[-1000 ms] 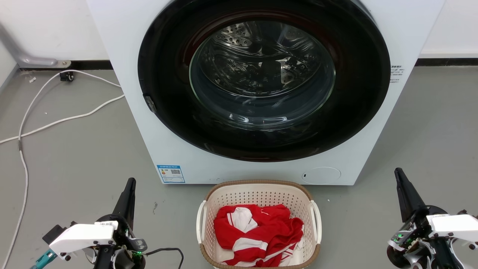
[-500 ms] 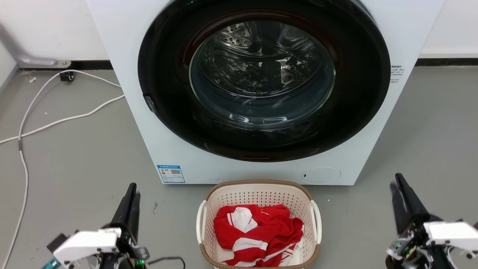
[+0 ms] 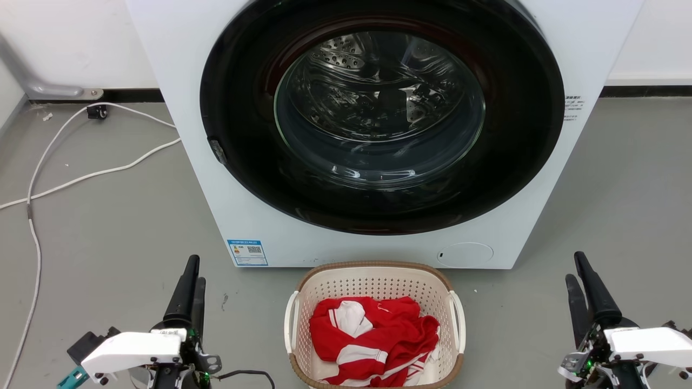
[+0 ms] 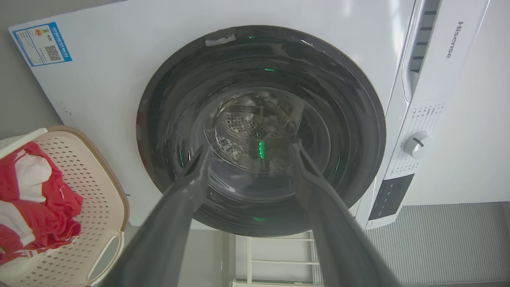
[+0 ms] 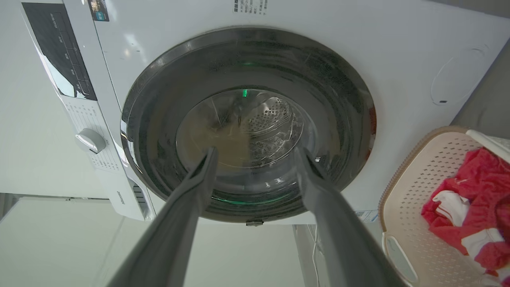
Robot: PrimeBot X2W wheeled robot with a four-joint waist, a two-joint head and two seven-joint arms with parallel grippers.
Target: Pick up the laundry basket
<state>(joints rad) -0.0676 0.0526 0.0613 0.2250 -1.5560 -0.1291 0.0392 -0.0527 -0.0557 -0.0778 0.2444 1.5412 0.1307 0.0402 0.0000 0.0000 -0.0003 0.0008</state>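
Grey floor (image 3: 108, 232) bears the perforated laundry basket (image 3: 378, 282); left fingers (image 3: 184, 294) and right fingers (image 3: 596, 292) parted, empty.

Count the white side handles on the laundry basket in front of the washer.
2, both on the laundry basket: the left handle on its left side, the right handle on its right side. None seems hidden.

Bare grey floor (image 3: 124, 237) lies on both sides of the laundry basket (image 3: 378, 283), so there is room to reach its side handles (image 3: 291, 319). The big washer (image 3: 378, 119) stands just behind it and blocks the back. Red clothes (image 3: 373, 337) take up much of the inside.
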